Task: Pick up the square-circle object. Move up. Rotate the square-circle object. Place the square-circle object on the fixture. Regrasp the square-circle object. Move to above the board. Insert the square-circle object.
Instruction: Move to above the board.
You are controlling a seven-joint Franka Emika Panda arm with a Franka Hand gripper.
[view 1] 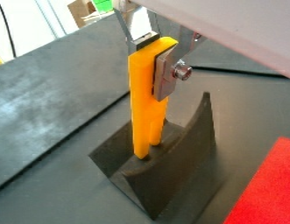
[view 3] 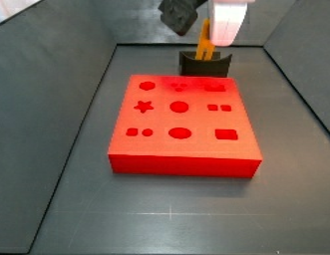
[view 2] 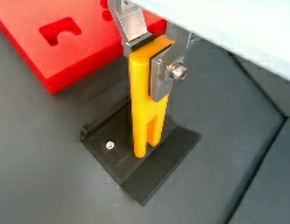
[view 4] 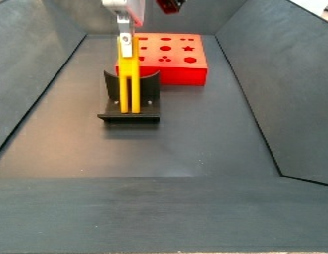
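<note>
Dark tray floor bears the fixture (view 2: pixel 141 162); the gripper (view 2: pixel 155 59), closed on the square-circle object (view 2: pixel 145 105), holds its long axis vertical, lower end on the fixture.

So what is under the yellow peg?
The square-circle object stands upright on the dark fixture, its top held between the pincer plates. Its lower tip meets the fixture's base plate; whether it sits in a notch is hidden.

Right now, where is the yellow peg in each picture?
Wrist view: square-circle object stands centre, upright on the fixture, in the gripper.
Wrist view: centre, board behind.
Side view: top centre.
Side view: upper left.
Shared landmark: the dark fixture.
</note>
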